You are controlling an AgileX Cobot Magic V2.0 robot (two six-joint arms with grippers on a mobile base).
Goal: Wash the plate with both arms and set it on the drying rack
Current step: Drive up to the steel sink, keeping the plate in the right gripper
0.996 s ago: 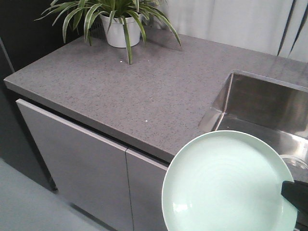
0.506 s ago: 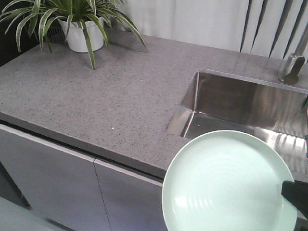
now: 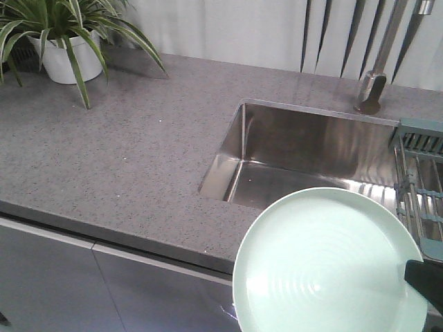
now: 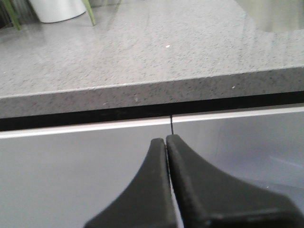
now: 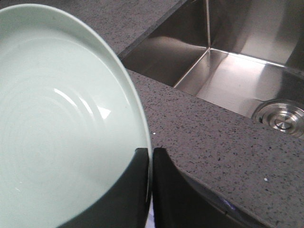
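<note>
I'm seeing a grey speckled countertop [image 3: 124, 159] over flat grey cabinet doors [image 3: 48, 277], a potted plant [image 3: 59, 59] at its back-left corner and a pale curtain [image 3: 228, 28] behind.

Potted plant [image 3: 59, 48], steel sink [image 3: 304, 149], probably faucet [image 3: 370, 90]

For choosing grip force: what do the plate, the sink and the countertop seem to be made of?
The plate: probably glazed ceramic, maybe melamine; pale mint, glossy, sharp highlights, faint concentric rings. The sink: brushed stainless steel; grey metal with blurred reflections. The countertop: likely stone or quartz composite, satin; grey with fine dark and light flecks.
</note>
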